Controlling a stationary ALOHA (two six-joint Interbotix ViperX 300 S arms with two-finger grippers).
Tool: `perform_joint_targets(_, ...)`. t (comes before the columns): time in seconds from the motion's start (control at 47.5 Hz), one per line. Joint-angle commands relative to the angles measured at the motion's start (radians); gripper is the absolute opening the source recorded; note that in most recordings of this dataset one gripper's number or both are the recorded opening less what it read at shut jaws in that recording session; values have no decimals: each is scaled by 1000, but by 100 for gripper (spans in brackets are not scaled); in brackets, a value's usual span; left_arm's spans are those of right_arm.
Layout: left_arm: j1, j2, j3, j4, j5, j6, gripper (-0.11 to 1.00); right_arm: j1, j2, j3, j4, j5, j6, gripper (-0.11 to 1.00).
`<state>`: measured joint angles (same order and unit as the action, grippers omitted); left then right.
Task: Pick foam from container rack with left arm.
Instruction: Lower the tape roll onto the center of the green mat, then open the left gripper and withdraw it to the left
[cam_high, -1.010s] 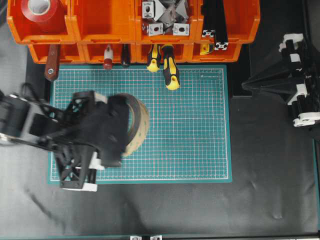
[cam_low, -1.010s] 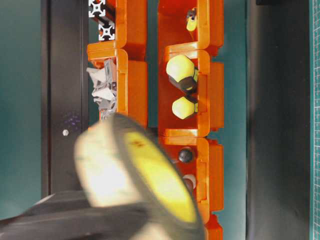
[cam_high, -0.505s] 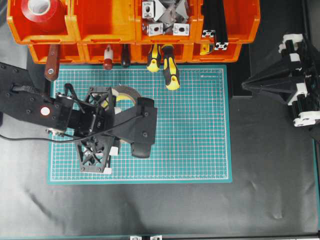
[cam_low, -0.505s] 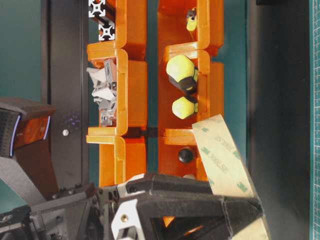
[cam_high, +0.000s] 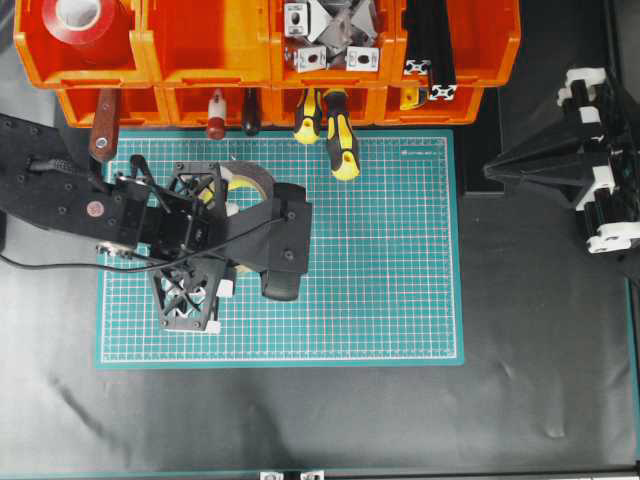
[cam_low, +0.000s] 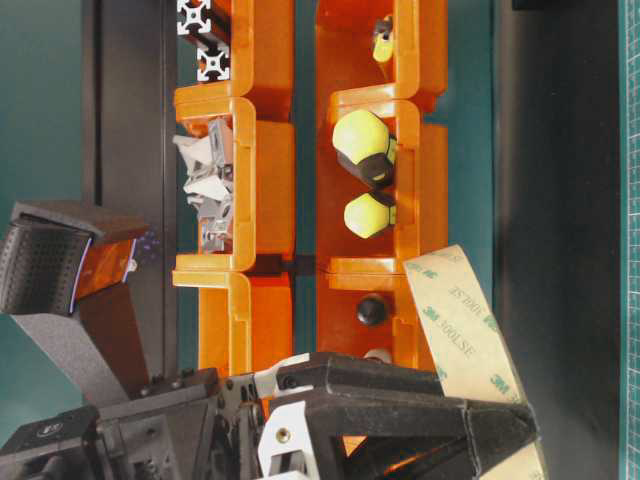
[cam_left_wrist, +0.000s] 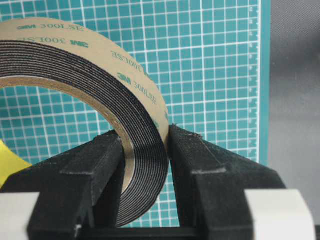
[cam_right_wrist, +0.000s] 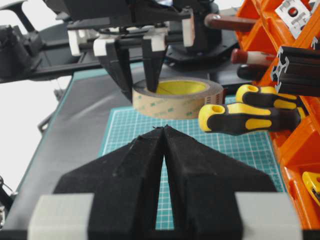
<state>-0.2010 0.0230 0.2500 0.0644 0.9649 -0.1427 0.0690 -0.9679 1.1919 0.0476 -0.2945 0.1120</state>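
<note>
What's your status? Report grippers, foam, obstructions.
Left gripper shut on foam tape roll, wall pinched between fingers. Roll out of orange rack, over green mat. Right gripper shut, idle. Nothing blocking.

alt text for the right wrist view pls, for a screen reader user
The left gripper holds the foam roll by its wall, one finger inside the yellow core, over the green cutting mat. The right gripper, shut, fills the foreground. Yellow-and-black screwdriver handles stick out of the container rack at right.
</note>
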Motion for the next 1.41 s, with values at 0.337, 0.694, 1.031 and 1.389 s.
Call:
perform_joint_targets(0.337,6,-23,21,3,-3,-2,57,2,5,-31,2,-18,2,0)
perform_joint_targets(0.694,6,-67,64,3,-17,-18,89,2,5,-31,2,-20,2,0)
perform_joint_targets(1.031,-15,-259,155,3,-173,-20,88,2,-9,-31,2,-15,2,0)
perform_joint_targets(1.389,-92,-580,336,3,-451,-74,83,2,-14,-32,2,-18,2,0)
